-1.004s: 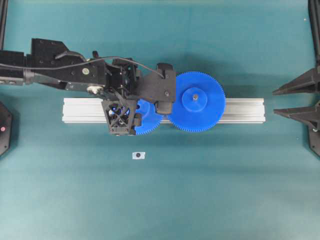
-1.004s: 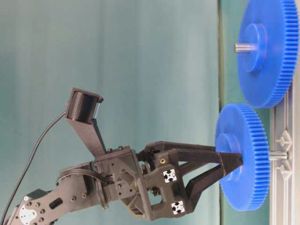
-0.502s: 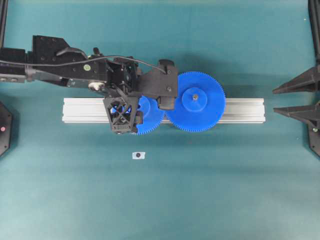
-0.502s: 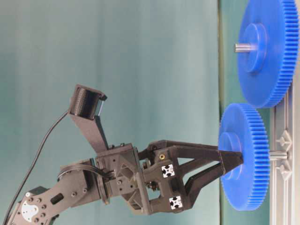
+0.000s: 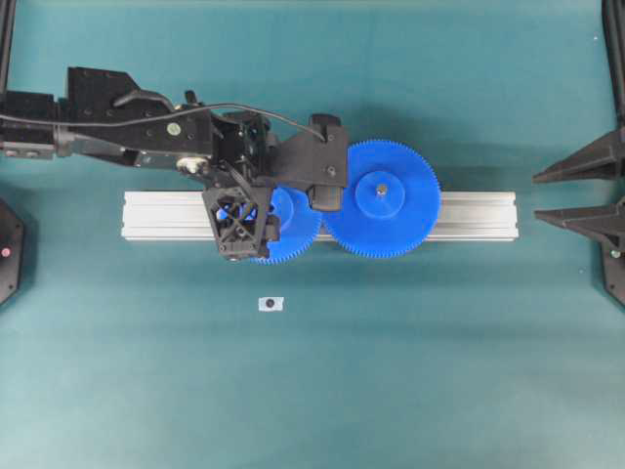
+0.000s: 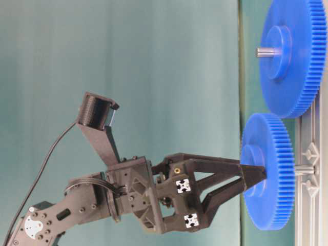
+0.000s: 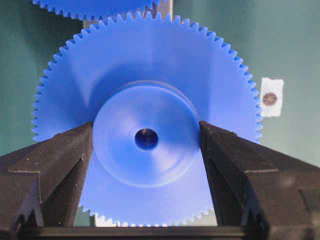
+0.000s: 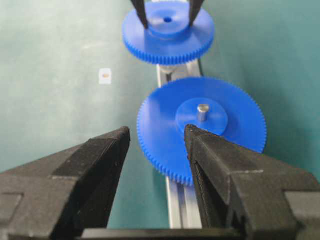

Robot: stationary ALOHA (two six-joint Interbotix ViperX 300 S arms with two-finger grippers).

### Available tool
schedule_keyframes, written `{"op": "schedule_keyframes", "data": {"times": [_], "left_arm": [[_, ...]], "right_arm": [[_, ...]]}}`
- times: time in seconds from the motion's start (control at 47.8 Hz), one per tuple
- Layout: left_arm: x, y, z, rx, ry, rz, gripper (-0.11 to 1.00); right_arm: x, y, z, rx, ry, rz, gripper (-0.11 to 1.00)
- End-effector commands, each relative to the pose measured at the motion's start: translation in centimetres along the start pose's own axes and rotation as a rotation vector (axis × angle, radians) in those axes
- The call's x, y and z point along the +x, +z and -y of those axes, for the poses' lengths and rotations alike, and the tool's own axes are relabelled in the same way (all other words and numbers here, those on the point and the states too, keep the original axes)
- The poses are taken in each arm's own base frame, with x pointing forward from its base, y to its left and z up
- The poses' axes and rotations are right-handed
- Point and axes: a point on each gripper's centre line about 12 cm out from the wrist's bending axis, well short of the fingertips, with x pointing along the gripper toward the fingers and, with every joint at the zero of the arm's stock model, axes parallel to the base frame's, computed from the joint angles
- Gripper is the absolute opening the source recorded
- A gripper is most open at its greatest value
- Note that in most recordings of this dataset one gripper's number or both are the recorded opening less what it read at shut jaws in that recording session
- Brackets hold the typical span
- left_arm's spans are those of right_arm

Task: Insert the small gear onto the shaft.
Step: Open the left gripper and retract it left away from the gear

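I have the small gear (image 6: 267, 171) clamped in the left gripper (image 6: 253, 181), its jaws pressed on either side of the raised hub; the left wrist view shows both black fingers (image 7: 60, 165) hard against the hub's round wall. So pickup is done and I'm into the fitting step.

The gear hangs over the aluminium rail (image 5: 469, 216), just beside the wider blue gear (image 5: 382, 198), which already sits on its own pin. From the table-level view, the shaft (image 6: 304, 170) juts out of the rail and the gear's disc stands just short of the rail face, with a stretch of pin visible between them. I judge the gear is not seated: either the pin tip has only just entered the bore or it hasn't gone in yet, and I cannot tell which. In the left wrist view the centre hole looks dark, with no pin end showing through it.

What's left, as I read it: line the bore up with the shaft, press the gear down until it sits against the rail and meshes with its neighbour, then let go.

The right gripper (image 8: 156, 150) waits well apart near the tabletop's (image 5: 391, 391) far edge, jaws spread wide and holding nothing.
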Motion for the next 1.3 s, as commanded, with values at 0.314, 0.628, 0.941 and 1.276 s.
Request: {"op": "schedule_keyframes", "data": {"times": [0.314, 0.628, 0.941, 1.276], "left_arm": [[-1.5, 0.8, -0.1, -0.012, 0.005, 0.040, 0.76], [-2.9, 0.6, -0.2, -0.017, 0.006, 0.041, 0.81], [-4.2, -0.1, -0.7, -0.027, 0.009, 0.022, 0.81], [-8.3, -0.6, -0.7, -0.030, 0.021, 0.118, 0.81]], "right_arm": [[0.0, 0.6, 0.0, 0.007, -0.002, 0.015, 0.60], [0.0, 0.5, 0.0, 0.007, -0.002, 0.015, 0.60], [0.0, 0.5, 0.0, 0.007, -0.001, 0.014, 0.60], [-0.1, 0.6, 0.0, 0.009, -0.002, 0.017, 0.60]]}}
